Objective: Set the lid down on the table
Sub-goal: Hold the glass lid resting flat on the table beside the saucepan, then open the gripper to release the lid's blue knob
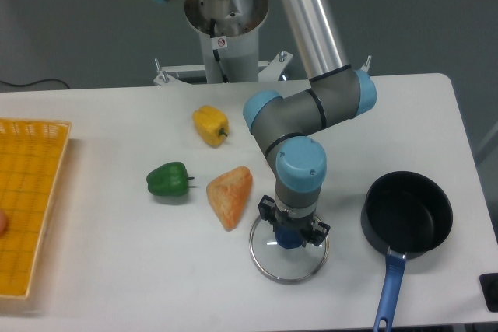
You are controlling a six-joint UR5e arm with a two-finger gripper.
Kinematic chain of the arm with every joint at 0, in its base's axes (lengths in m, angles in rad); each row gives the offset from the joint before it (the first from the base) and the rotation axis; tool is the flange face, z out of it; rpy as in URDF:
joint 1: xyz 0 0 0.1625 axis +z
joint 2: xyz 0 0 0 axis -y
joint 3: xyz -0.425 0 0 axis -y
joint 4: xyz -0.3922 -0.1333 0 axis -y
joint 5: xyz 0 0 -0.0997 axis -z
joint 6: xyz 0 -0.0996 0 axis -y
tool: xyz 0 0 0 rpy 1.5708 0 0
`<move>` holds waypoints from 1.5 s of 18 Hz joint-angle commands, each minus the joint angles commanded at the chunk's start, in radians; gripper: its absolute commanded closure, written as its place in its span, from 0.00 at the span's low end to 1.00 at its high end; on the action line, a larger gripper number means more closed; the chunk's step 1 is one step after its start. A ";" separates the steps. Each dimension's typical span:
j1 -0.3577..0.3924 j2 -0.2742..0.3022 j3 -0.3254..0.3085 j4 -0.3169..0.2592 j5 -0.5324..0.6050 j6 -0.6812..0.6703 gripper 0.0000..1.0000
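Gripper [292,235] points straight down, fingers clamped on the blue knob [289,238] at the centre of the lid [289,252]. Lid sits directly beneath the tool, appears flat on the table [117,270], between the orange wedge [229,194] and the black saucepan [407,215]. Next move probably turns on that vertical line: let go, lift straight up.

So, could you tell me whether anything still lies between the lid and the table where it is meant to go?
Nothing visible does. The lid looks to be lying on the table already, with the gripper at its blue knob. The orange wedge sits just left of it and the saucepan to its right, both apart from the rim.
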 joint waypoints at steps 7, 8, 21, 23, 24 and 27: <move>0.000 0.000 0.002 0.000 0.002 0.002 0.17; 0.000 0.000 0.002 0.000 0.002 0.002 0.14; 0.002 0.034 0.002 -0.008 0.002 0.005 0.00; 0.002 0.052 0.002 -0.014 0.003 0.008 0.00; 0.000 0.066 0.000 -0.017 0.005 0.009 0.00; 0.000 0.103 0.002 -0.089 0.009 0.023 0.00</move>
